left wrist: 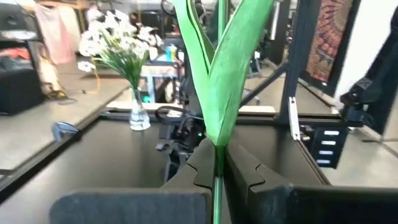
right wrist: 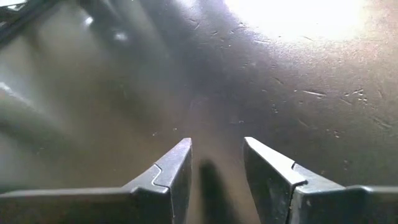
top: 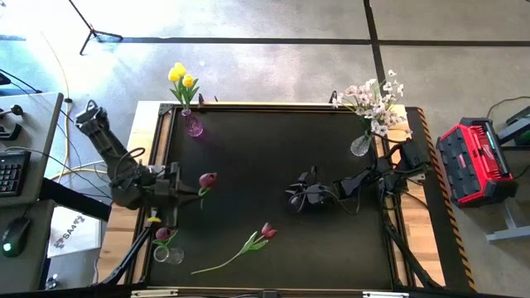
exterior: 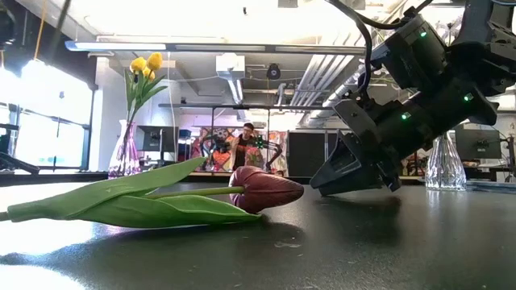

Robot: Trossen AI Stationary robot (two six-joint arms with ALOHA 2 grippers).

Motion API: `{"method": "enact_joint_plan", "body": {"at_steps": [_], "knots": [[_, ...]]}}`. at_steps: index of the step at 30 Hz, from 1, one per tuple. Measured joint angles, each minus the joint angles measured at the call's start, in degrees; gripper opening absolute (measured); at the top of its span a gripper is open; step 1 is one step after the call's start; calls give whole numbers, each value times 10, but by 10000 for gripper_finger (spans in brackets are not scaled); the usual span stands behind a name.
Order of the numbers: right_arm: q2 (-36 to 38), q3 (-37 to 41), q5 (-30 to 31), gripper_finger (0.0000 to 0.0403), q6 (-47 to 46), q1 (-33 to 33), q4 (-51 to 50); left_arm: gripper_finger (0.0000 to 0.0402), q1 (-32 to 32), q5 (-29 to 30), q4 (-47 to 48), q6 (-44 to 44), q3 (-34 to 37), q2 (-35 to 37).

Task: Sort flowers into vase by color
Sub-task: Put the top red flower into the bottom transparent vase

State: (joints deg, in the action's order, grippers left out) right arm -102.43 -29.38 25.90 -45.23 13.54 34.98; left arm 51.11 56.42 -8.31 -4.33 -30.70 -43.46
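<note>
- the left gripper [top: 178,186] sits at the left edge of the table, clamped on the green stem of a dark red tulip [top: 208,179]; the left wrist view shows the stem [left wrist: 217,180] pinched between the two fingers, leaves rising straight past the camera.
- the held tulip's bloom points up, so its long axis runs roughly upright, across the fingers.
- the small clear vase [top: 172,254] with one dark red bloom [top: 162,235] already in it stands near the table's near-left corner, just nearward of the left gripper; by my reading this is where the held flower goes, which means carrying the upright stem nearward.
- a second dark red tulip [top: 267,231] lies flat on the near middle of the table, stem trailing left and nearward; it lies between the two arms, a little closer to the right one.
- the right gripper [top: 300,199] is low over the middle of the table, fingers parted with nothing between them; only bare table shows in the gap.
- the yellow tulips [top: 181,77] stand in a purple vase [top: 193,126] at far left, and the pale blossoms [top: 374,99] in a clear vase [top: 360,146] at far right.
</note>
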Motion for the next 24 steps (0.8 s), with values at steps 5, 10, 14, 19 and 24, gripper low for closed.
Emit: {"method": "enact_joint_plan", "body": {"at_steps": [5,10,14,19,24], "knots": [[0,0,0,133,-15,1,5,0,81,101,-15,16,0,0],[0,-8,-7,133,-11,3,14,0,148,125,-47,17,0,0],[0,-15,-7,133,-10,3,13,0,197,69,-87,49,0,-7],[0,-27,-6,133,-11,4,14,0,238,71,-144,114,0,-16],[0,-41,-6,133,-10,5,14,0,270,39,-166,147,0,-15]]}}
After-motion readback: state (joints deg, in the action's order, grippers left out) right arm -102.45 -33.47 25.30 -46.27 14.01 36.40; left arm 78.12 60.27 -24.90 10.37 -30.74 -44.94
